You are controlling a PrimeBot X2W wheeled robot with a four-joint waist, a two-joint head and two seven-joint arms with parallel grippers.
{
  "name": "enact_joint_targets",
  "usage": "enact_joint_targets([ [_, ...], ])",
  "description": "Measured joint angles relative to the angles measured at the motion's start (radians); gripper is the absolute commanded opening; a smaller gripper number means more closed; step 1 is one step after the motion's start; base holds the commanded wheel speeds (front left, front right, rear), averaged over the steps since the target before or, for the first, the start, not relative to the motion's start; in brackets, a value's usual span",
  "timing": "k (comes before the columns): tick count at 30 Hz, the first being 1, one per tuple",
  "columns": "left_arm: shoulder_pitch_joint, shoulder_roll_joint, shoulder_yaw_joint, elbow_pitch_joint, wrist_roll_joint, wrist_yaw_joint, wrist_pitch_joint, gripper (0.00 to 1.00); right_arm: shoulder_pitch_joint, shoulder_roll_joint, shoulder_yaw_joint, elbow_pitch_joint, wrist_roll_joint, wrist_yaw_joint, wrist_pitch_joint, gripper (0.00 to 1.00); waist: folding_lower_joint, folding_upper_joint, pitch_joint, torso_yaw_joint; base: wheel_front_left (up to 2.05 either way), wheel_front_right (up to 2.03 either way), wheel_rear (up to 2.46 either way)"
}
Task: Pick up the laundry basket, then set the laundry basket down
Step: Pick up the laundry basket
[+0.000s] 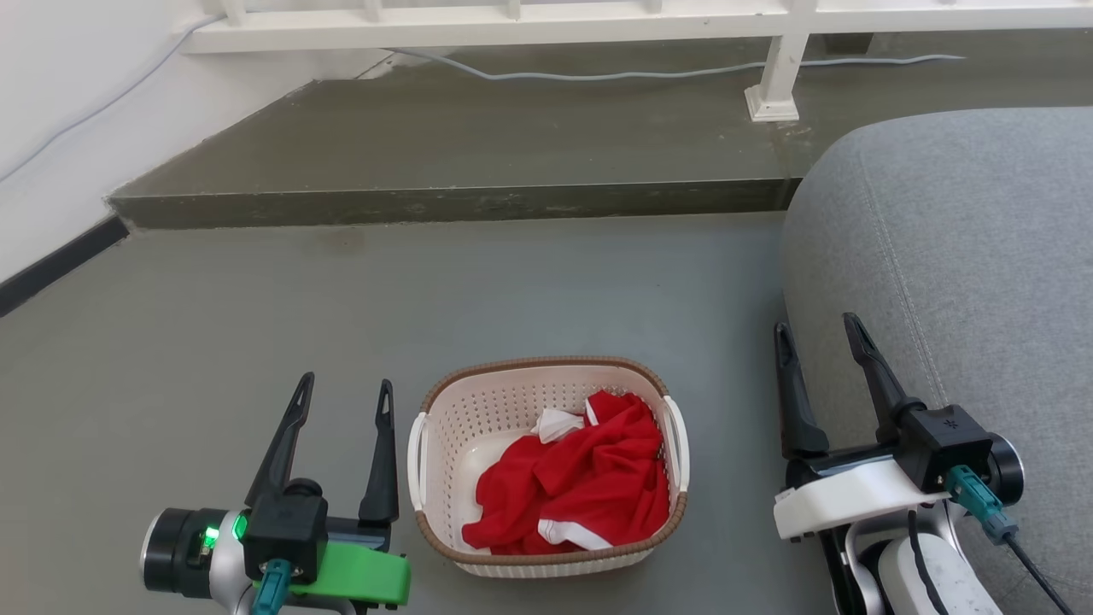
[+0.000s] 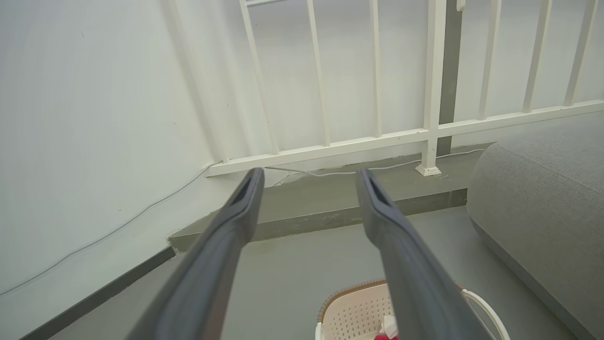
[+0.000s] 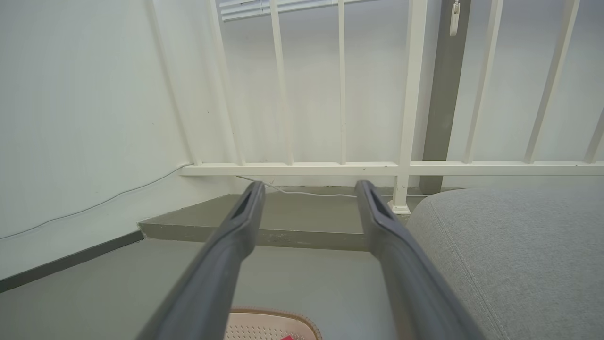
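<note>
Your basket (image 1: 546, 401) sits on the floor (image 1: 256, 325), not yet lifted. Left gripper (image 1: 344, 393) and right gripper (image 1: 815, 333) flank it, fingers apart, holding nothing. Both steps remain.

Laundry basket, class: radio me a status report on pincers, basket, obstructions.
Left pincer open, empty, left of the laundry basket. Right pincer open, empty, right of it, close to grey sofa. Basket on floor, red garment inside.

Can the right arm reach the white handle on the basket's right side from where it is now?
Probably yes. The right gripper is open beside the laundry basket, with bare floor between it and the right handle. The grey sofa lies on its other side, not in the way.
</note>
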Motion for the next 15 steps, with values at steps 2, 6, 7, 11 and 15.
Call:
enact_joint_targets([
  [2, 0.000, 0.000, 0.000, -0.001, 0.000, 0.000, 0.000, 1.00, 0.000, 0.000, 0.000, 0.000, 0.000, 0.000, 0.000, 1.00, 0.0000, 0.0000, 0.005, 0.000, 0.00, 0.00, 0.00],
  [6, 0.000, 0.000, -0.001, -0.011, 0.000, 0.000, 0.000, 1.00, 0.000, 0.000, 0.000, -0.009, 0.000, 0.000, 0.000, 1.00, 0.0000, 0.0000, 0.021, 0.001, 0.00, 0.00, 0.00],
  [7, 0.000, 0.000, -0.002, -0.013, 0.000, 0.000, 0.000, 1.00, 0.000, 0.000, 0.000, -0.011, -0.001, 0.000, -0.001, 1.00, 0.0000, 0.0000, 0.031, 0.001, 0.00, 0.00, 0.00],
  [11, 0.000, 0.000, 0.000, -0.014, 0.000, 0.000, 0.000, 1.00, 0.000, 0.000, 0.002, -0.010, -0.003, 0.000, -0.001, 1.00, 0.0000, 0.0000, 0.056, 0.002, 0.00, 0.00, 0.00],
  [15, -0.001, 0.000, 0.002, -0.010, 0.000, 0.001, 0.000, 1.00, -0.005, 0.000, -0.003, -0.010, 0.001, 0.000, -0.001, 1.00, 0.0000, 0.0000, 0.091, 0.001, 0.00, 0.00, 0.00],
])
